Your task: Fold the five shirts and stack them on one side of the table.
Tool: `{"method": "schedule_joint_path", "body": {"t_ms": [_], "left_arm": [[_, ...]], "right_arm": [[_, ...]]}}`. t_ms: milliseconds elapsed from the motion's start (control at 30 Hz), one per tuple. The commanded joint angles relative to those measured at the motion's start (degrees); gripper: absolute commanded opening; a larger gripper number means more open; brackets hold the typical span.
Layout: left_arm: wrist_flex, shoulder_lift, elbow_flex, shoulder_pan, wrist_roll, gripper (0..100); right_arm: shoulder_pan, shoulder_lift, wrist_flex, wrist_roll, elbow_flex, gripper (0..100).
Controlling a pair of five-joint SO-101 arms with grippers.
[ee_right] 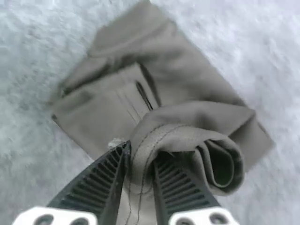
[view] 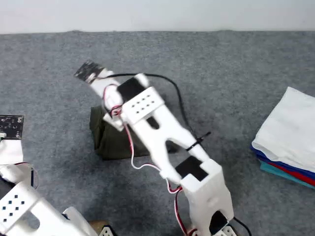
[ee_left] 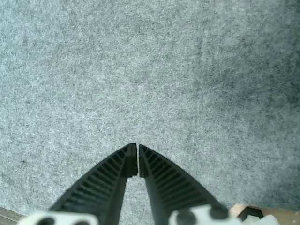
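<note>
High view, right arm (view: 152, 128): stretches from the near edge across the grey bench (view: 236, 69), with its wrist over the olive shirt (view: 110, 140).
High view, olive shirt: a dark folded patch left of the middle, partly hidden under that wrist.
High view, stack of folded shirts (view: 290, 132): at the right edge, well apart from the olive shirt; white is on top, with blue, red and teal edges below.
High view, left arm (view: 22, 206): at the near left corner.
Left wrist view, left end effector (ee_left: 137, 151): jaws closed tip to tip with nothing between them, over bare grey bench.
Right wrist view, right end effector (ee_right: 140, 157): jaws nearly closed, pinching a bunched hem of the olive shirt (ee_right: 187, 89).
Right wrist view, olive shirt: mostly flat on the bench, with one edge rolled up just beside the jaws.
</note>
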Motion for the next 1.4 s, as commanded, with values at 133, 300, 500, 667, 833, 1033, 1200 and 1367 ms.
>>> {"method": "schedule_joint_path", "body": {"t_ms": [133, 300, 500, 667, 833, 1033, 1200, 1367], "left_arm": [[0.00, -0.97, 1.98, 0.35, -0.09, 2], [0.00, -0.97, 1.98, 0.35, -0.09, 2], [0.00, -0.97, 1.98, 0.35, -0.09, 2], [0.09, -0.97, 1.98, 0.35, -0.09, 2], [0.09, -0.97, 1.98, 0.35, -0.09, 2], [0.18, -1.05, 1.80, 0.09, -0.09, 2], [0.44, -1.05, 1.63, -1.67, -0.09, 2], [0.00, -1.05, 1.54, -9.23, -0.26, 2]], "right_arm": [[-2.68, 1.71, -8.22, -0.35, -0.79, 1.0], [-2.86, 3.21, -13.58, -0.26, -0.79, 11.0], [-4.70, 2.24, -9.80, -0.18, -5.80, 23.6], [-2.59, 2.24, 2.59, 6.24, -12.40, 12.2], [3.56, 3.56, 10.51, 10.37, -11.52, 1.3], [8.66, 12.26, 11.65, 13.19, -11.16, 1.7], [0.57, 17.36, 7.34, 12.92, -11.16, 1.7], [-12.62, 17.71, 7.25, 12.75, -16.26, 1.7]]}}
